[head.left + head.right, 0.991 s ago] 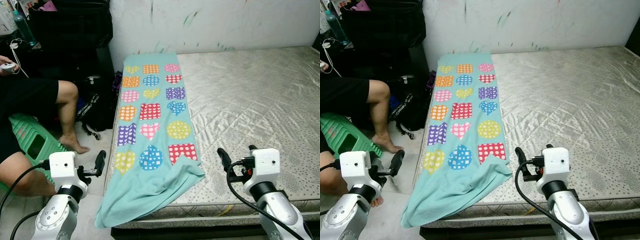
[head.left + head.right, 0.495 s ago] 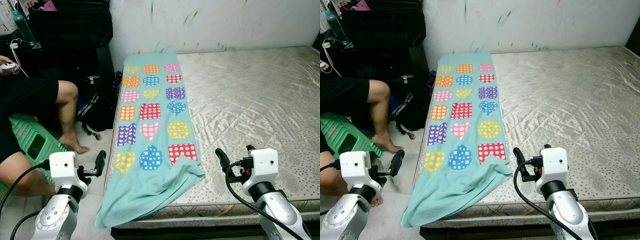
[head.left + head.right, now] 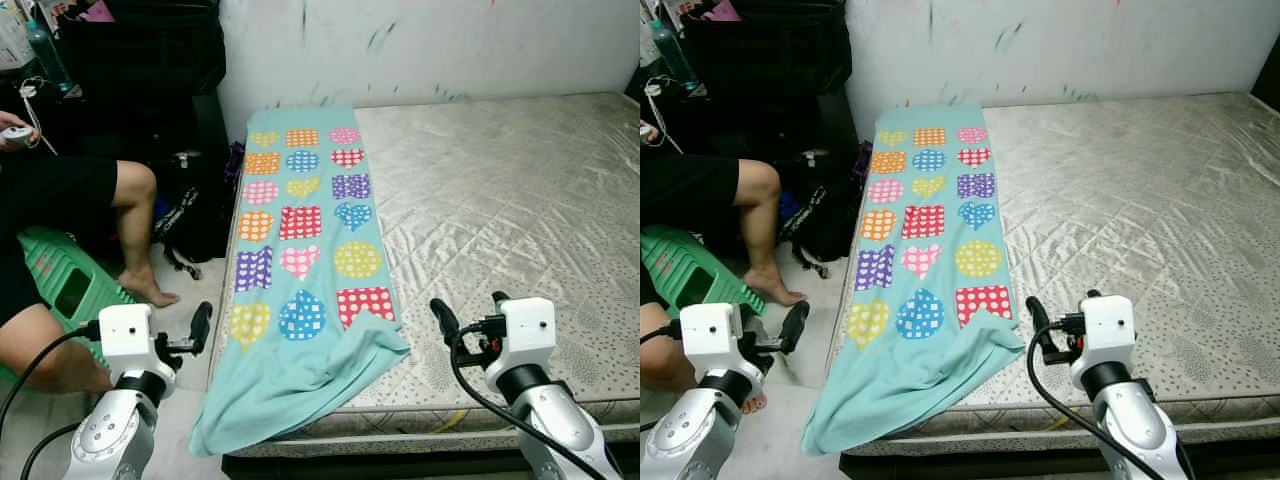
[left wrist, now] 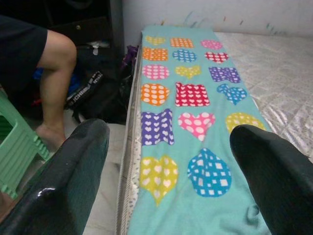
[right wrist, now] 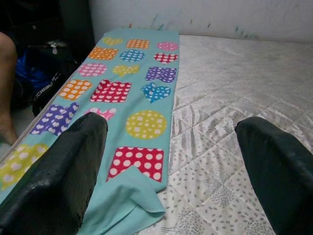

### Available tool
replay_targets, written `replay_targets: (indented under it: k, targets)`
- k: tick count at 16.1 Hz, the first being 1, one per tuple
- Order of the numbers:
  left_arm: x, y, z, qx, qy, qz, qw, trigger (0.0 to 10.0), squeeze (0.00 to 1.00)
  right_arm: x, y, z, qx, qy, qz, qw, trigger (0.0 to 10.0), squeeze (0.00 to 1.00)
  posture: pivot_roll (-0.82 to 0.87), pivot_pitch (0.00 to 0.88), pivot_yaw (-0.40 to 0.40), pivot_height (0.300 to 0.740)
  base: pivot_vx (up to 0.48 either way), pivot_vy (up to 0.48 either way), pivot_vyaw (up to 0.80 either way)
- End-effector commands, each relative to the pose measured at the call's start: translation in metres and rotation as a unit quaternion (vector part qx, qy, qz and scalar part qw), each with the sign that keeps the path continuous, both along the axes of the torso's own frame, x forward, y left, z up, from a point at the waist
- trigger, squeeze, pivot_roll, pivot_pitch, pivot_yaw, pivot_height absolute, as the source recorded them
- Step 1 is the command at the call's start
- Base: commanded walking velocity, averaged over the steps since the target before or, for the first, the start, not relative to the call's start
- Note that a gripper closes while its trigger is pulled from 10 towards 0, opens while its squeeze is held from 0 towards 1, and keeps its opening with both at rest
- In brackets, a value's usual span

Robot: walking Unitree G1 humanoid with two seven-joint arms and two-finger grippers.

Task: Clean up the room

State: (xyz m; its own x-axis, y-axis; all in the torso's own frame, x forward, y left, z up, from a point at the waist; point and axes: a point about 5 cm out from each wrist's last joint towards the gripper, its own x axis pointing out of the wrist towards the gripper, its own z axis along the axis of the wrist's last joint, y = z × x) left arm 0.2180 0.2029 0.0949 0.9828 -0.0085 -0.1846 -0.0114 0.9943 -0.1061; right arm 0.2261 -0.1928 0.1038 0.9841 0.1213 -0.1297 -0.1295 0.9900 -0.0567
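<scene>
A teal blanket [image 3: 300,230] printed with colourful hearts, circles and squares lies lengthwise along the left edge of a bare quilted mattress [image 3: 500,190]. Its near end is bunched and hangs over the mattress's near left corner [image 3: 250,410]. My left gripper [image 3: 190,335] is open, high over the floor just left of that hanging end. My right gripper [image 3: 468,312] is open above the mattress, a little right of the blanket's near end. Both wrist views look along the blanket [image 4: 190,93] [image 5: 127,88] between wide-spread fingers [image 4: 73,176] [image 5: 54,176].
A person sits at the left, a bare leg [image 3: 135,225] resting on the floor beside a green plastic stool [image 3: 60,285]. A black bag [image 3: 195,220] leans by the bed's left side, with dark furniture [image 3: 140,60] behind it. A marked white wall [image 3: 430,45] bounds the bed's far edge.
My right gripper has edged slightly left toward the blanket. The blanket, the left gripper and the person have not visibly moved.
</scene>
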Motion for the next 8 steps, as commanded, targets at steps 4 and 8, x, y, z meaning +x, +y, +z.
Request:
replay_targets:
  k: [4, 8]
  targets:
    - [-0.0023, 0.0006, 0.0003, 0.005, 0.003, 0.001, 1.000, 10.0, 0.00, -0.0011, 0.0057, 0.0042, 0.006, -0.005, 0.013, 1.000, 10.0, 0.00, -0.14, 0.000, 0.058, 0.690, 0.000, 0.000, 0.00]
    - [-0.0015, 0.0002, 0.0002, 0.004, 0.004, 0.001, 1.000, 10.0, 0.00, -0.0002, 0.0056, 0.0044, 0.005, -0.005, 0.014, 1.000, 10.0, 0.00, -0.14, 0.000, 0.054, 0.665, 0.000, 0.000, 0.00]
